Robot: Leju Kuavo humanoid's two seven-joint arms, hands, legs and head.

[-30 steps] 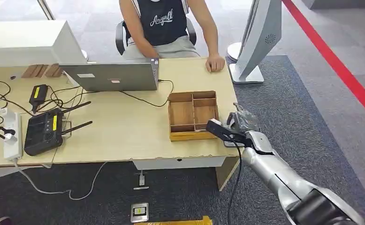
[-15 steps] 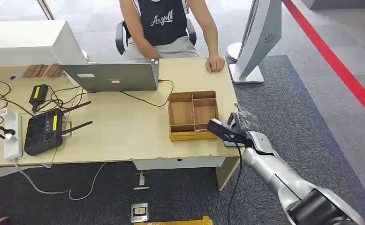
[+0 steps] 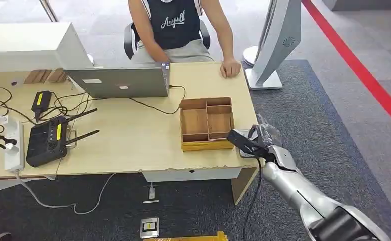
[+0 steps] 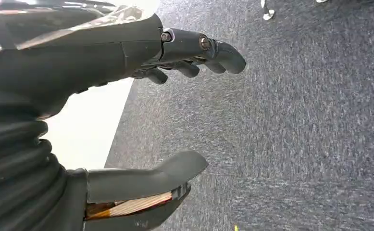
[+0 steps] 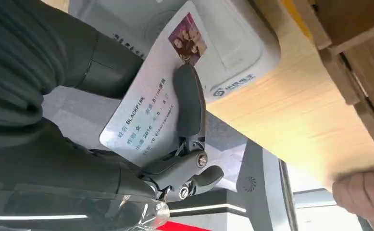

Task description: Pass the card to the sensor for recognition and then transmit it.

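Note:
In the right wrist view my right hand pinches a white ID card, its thumb pressed across the card's printed face below a small photo. The card lies tilted just over a white card sensor that rests on the wooden table. From the head view, my right hand hovers at the table's front right corner, beside the sensor. My left hand hangs over grey carpet, fingers apart and holding nothing.
A wooden compartment tray sits just left of my right hand. A person sits behind the table, one hand resting on its far edge. A laptop, a black router and cables fill the left side. A white stand rises at the back right.
My right hand with the card has shifted slightly right and toward the table's front edge. The person and the things on the table have not moved.

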